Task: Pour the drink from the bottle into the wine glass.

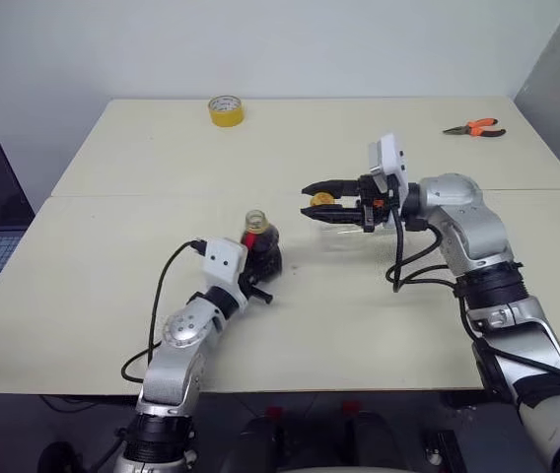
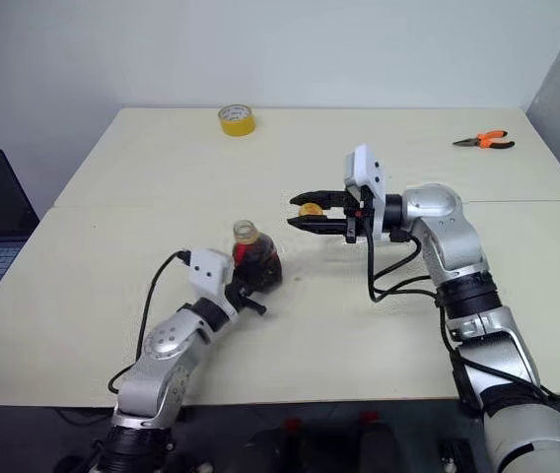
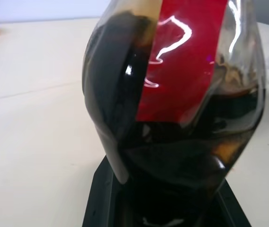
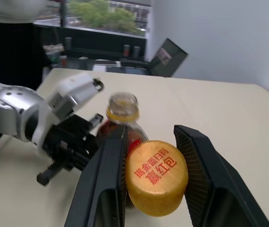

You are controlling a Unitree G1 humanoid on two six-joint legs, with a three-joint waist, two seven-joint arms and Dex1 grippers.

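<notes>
Cap point(image 4: 156, 176) is off, pinched in the right gripper point(image 1: 317, 203); left gripper point(image 1: 257, 268) is clamped on the open bottle point(image 1: 259, 241), full of drink point(image 3: 172, 156). Pouring is all ahead, I'd say.

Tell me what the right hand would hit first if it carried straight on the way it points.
Probably the small clear plastic bottle: the right hand points level, towards it; depth is unclear.

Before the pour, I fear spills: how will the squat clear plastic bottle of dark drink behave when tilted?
The squat clear plastic bottle looks open: its yellow cap sits in the right claw, so drink could slosh out early. Its glossy, rounded body may slip in the left claw and probably dents if squeezed.
</notes>
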